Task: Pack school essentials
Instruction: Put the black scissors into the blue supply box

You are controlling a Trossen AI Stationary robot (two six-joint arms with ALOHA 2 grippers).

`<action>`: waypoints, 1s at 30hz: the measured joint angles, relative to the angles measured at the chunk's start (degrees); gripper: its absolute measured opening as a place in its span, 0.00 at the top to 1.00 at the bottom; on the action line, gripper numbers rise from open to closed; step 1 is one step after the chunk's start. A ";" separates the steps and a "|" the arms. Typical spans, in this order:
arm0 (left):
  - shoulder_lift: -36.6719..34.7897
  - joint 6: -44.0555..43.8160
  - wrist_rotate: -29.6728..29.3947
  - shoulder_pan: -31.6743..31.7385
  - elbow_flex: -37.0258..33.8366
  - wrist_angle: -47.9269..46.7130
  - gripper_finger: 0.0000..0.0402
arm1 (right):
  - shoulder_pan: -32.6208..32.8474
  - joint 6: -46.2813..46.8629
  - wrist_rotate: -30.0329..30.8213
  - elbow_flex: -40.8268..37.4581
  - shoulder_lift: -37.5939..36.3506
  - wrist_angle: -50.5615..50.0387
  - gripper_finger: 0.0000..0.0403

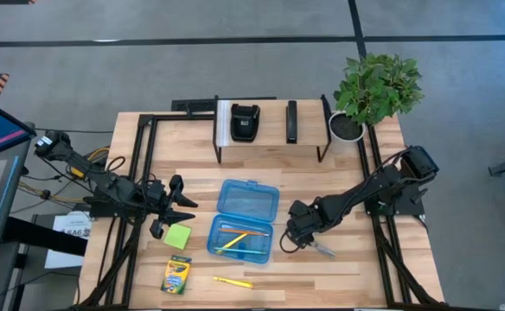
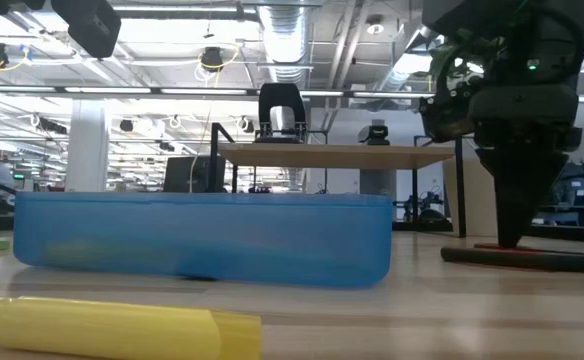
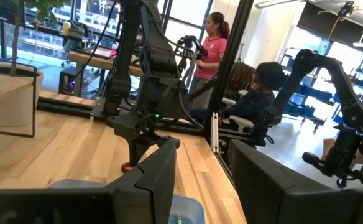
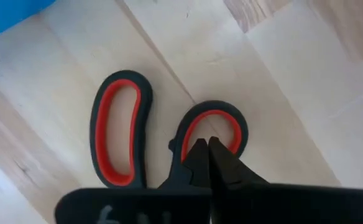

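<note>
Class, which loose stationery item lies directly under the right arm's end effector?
The red-handled scissors; the green sticky-note pad and crayon box lie left of the case, the highlighter in front of it.

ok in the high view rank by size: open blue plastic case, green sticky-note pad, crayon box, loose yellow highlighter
1. Open translucent blue plastic case, far largest.
2. Crayon box.
3. Square green sticky-note pad, nearly the same.
4. Thin yellow highlighter, slimmest.

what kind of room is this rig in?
Likely an open robotics lab or workshop: exposed ceiling ducts overhead, another robot arm on a bench beyond the wooden table, and people working at stations behind it.
</note>
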 joint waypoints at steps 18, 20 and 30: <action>0.00 0.15 -0.02 0.00 0.00 -0.10 0.66 | 8.78 4.59 -1.51 0.22 -1.22 -0.45 0.63; 0.00 0.15 -0.02 0.00 0.00 -0.10 0.66 | 10.22 5.89 -1.53 0.22 -1.22 -0.39 0.55; -0.02 0.11 -0.02 0.00 0.00 -0.11 0.66 | 11.95 8.69 -1.57 0.62 5.06 -1.35 0.33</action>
